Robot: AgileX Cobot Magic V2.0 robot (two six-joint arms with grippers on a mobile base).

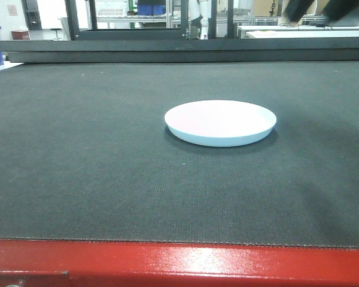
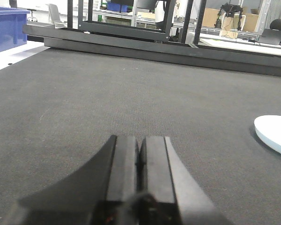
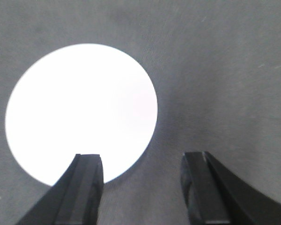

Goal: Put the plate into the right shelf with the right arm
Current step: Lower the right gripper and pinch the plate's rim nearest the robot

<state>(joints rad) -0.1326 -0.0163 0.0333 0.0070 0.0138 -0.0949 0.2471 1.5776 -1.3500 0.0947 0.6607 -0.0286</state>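
Note:
A round white plate (image 1: 220,122) lies flat on the dark mat, right of centre. In the right wrist view the plate (image 3: 79,108) fills the left half. My right gripper (image 3: 143,157) is moving fast above the mat, beyond the plate and to its right, open. In that wrist view its left finger overlaps the plate's rim and its right finger is over bare mat. A blurred black piece of the right arm (image 1: 323,9) shows at the top right of the front view. My left gripper (image 2: 140,140) is shut on nothing, low over the mat, with the plate (image 2: 274,133) off to its right. The right shelf is out of view.
The dark mat (image 1: 78,149) covers a table with a red front edge (image 1: 179,263). A black frame rail (image 1: 179,51) runs along its far side. A blue bin (image 2: 7,28) stands at the far left. Distant racking and boxes fill the background.

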